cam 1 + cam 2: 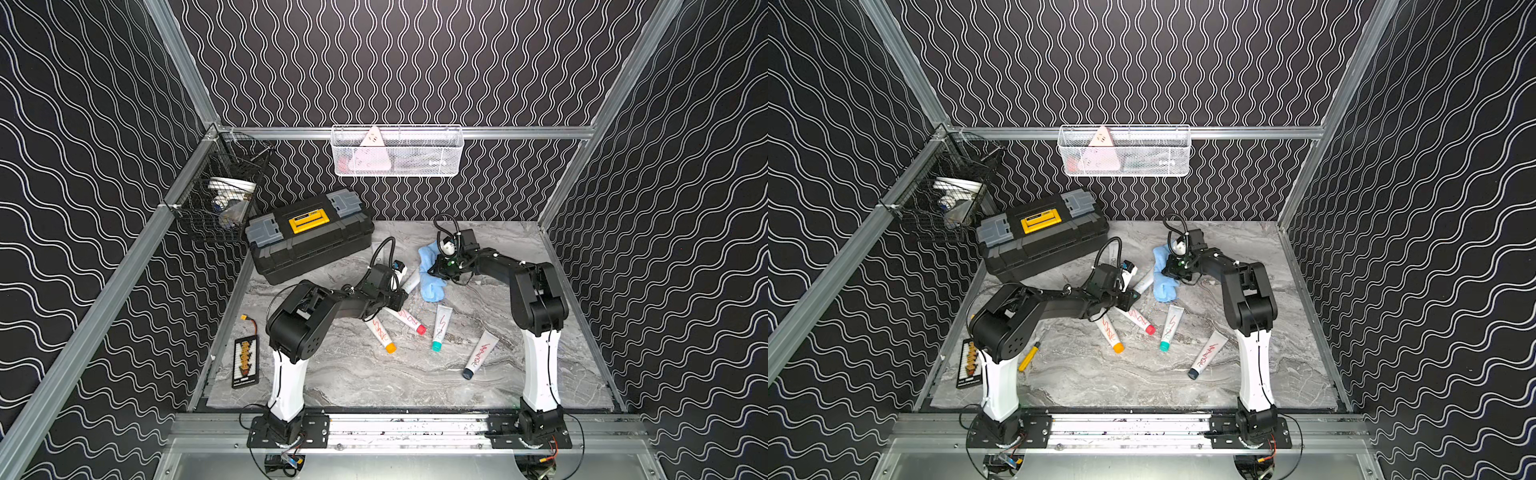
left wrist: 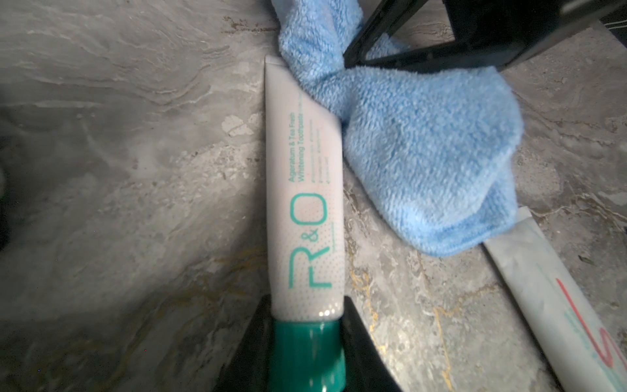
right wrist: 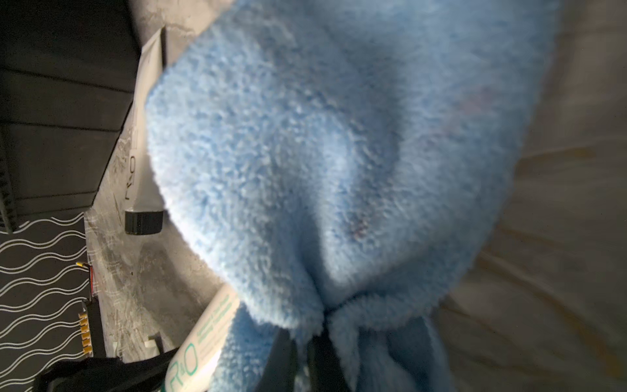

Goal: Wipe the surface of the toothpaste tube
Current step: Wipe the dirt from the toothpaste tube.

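Left wrist: toothpaste tube (image 2: 303, 203) partly under cloth (image 2: 424, 152)

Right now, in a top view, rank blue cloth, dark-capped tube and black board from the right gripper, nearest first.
1. blue cloth, in the right gripper.
2. dark-capped tube, toward the arm bases.
3. black board, far left edge.

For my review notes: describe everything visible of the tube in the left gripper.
The tube is white, plastic-looking, with teal R&O lettering and a teal cap. It lies on the marble table; the left gripper clamps its cap end, and the blue cloth overlaps its crimped far end.
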